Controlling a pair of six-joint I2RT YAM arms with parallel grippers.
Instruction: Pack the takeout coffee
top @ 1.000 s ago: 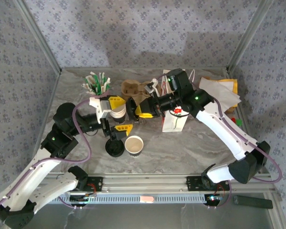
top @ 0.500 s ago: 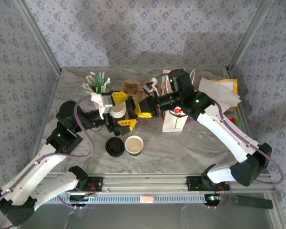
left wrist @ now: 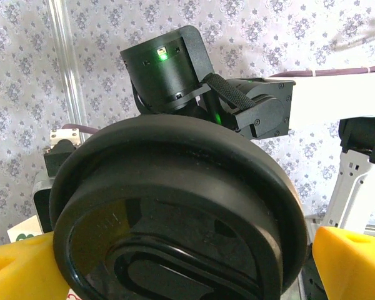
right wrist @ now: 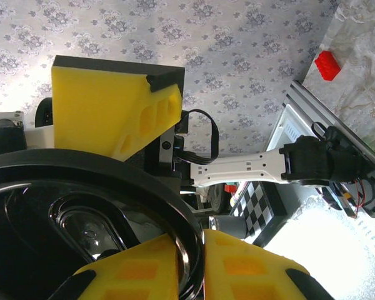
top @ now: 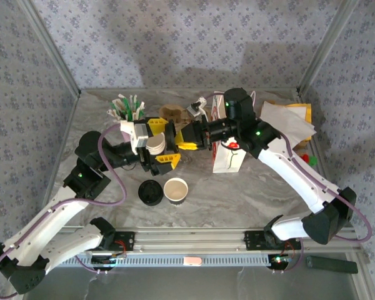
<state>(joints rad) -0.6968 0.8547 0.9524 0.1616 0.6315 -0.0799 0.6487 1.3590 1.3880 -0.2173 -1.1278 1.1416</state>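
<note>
top external: black lid (left wrist: 175, 212) is pinched at the rim by the right hand (top: 182, 139); left hand (top: 165, 144) is spread wide around it.

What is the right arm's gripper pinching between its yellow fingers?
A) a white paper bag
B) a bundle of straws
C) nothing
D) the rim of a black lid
D: the right gripper is shut on the edge of the black lid.

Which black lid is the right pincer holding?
The raised lid, rim in the right pincer; the other lid is down beside the open cup.
</note>
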